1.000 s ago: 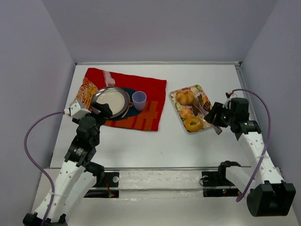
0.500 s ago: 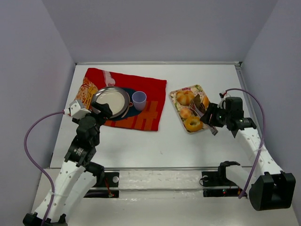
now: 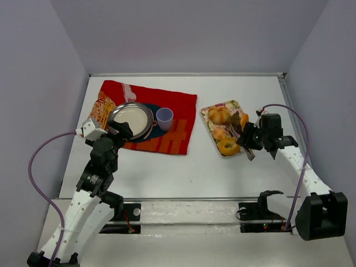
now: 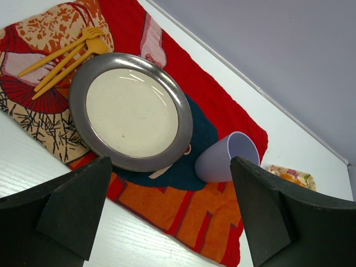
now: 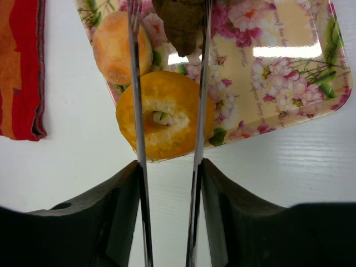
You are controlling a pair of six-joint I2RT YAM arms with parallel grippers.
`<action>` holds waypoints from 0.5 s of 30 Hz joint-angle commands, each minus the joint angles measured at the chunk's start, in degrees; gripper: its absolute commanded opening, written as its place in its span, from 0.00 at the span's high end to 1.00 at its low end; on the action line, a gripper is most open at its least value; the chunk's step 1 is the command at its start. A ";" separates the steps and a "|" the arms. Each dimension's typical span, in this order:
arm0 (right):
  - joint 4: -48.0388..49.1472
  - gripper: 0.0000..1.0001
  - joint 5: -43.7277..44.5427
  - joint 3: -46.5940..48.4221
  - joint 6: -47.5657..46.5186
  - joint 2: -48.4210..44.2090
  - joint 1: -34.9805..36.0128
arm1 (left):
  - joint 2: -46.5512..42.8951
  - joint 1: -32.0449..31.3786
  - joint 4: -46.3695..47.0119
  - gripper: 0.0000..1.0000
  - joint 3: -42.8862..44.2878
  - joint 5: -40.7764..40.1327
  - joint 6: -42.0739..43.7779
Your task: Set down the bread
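A flowered tray (image 3: 232, 103) at the right holds the bread: a ring-shaped bread (image 5: 164, 114), a round bun (image 5: 121, 47) and a dark brown piece (image 5: 181, 19). My right gripper (image 5: 169, 167) is shut on metal tongs (image 5: 136, 83). The two blades pass over either side of the ring bread, and the brown piece lies between them near the top edge of the right wrist view. From above, the right gripper (image 3: 253, 138) sits at the tray's right side. My left gripper (image 4: 169, 167) hangs open above the red cloth (image 4: 211, 194), holding nothing.
On the red cloth (image 3: 167, 125) lie a grey-rimmed plate (image 4: 130, 111), a lilac cup (image 4: 228, 157) and yellow forks (image 4: 67, 55). The table's back wall and side walls close in the workspace.
My right arm has moved left toward the tray, bringing the tongs over the bread, and its fingers have squeezed the tongs narrower. The left arm has not moved.
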 commanded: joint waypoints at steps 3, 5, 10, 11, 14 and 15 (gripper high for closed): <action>4.36 0.66 3.25 2.23 0.72 -0.60 1.18 | -0.60 -0.17 2.22 0.01 0.62 -0.97 0.28; 3.84 0.73 3.24 2.85 0.46 -2.18 1.70 | -0.69 -0.17 2.31 0.01 0.70 -0.88 0.28; 0.67 0.79 2.28 6.53 -0.24 -9.05 2.24 | -0.86 -0.17 2.04 0.01 0.70 -0.80 0.28; -0.46 0.79 2.02 7.32 -0.42 -11.31 2.24 | -0.95 -0.17 2.13 0.01 0.70 -0.80 0.19; -1.26 0.82 -0.79 11.19 -1.38 -13.97 3.55 | -1.13 -0.17 2.04 0.01 0.62 -0.80 0.02; -1.00 0.84 -2.19 12.16 -1.47 -14.14 4.08 | -1.13 -0.17 2.04 0.01 0.62 -0.80 0.02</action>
